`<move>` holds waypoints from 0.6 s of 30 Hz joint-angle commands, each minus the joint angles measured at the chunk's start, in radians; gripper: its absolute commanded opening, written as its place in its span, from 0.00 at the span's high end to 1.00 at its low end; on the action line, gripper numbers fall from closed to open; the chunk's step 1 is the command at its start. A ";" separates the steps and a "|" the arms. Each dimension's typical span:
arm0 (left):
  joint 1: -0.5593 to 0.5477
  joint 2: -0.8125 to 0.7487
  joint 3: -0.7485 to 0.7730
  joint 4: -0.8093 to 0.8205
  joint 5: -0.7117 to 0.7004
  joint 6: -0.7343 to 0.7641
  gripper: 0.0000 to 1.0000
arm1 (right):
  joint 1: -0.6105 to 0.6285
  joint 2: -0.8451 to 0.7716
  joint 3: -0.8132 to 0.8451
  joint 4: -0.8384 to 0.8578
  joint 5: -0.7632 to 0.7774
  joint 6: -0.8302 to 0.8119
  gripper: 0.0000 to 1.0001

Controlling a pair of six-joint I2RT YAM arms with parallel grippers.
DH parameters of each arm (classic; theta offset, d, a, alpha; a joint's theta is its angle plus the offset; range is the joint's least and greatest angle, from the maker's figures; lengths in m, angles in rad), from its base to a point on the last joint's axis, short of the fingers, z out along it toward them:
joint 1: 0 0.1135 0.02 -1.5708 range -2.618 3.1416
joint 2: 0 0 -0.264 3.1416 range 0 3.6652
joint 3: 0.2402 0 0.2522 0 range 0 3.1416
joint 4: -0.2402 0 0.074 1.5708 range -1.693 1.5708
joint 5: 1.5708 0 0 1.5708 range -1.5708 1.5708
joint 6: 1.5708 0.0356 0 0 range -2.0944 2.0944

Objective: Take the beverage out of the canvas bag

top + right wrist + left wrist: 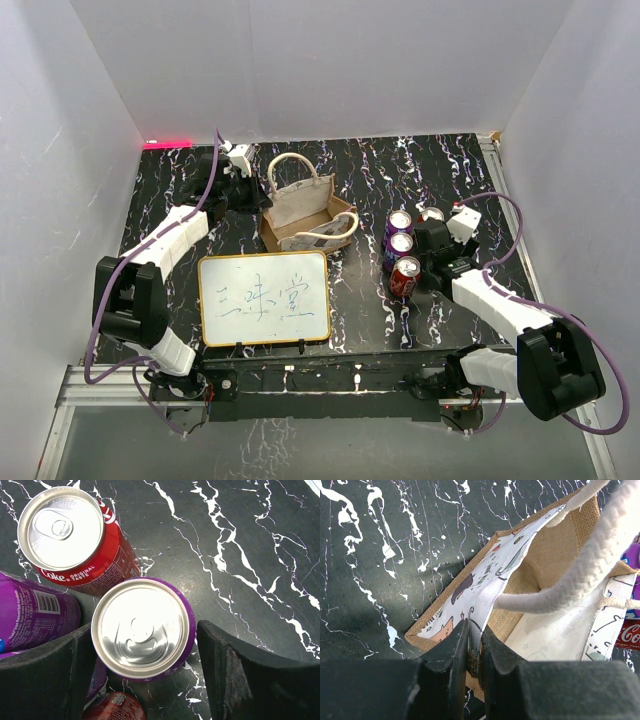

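Note:
The beige canvas bag [303,212] stands at the back middle of the table, its mouth open; I see no can inside it. My left gripper [252,192] is shut on the bag's left rim, and the left wrist view shows the fingers [451,647] pinching the printed wall of the bag [485,575] beside a cream rope handle [580,575]. Several drink cans [402,245] stand right of the bag. My right gripper [430,240] is among them. In the right wrist view it [145,632] is open around an upright purple can [142,627], with a small gap at the right finger.
An orange-framed whiteboard [264,298] with writing lies in front of the bag. A red Coke can [67,532], another purple can [35,612] and a second red can [112,707] crowd the purple can. White walls enclose the table.

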 commanded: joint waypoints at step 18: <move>-0.002 0.002 0.048 0.010 0.021 -0.015 1.00 | -0.008 -0.247 0.102 0.048 0.087 -0.200 0.10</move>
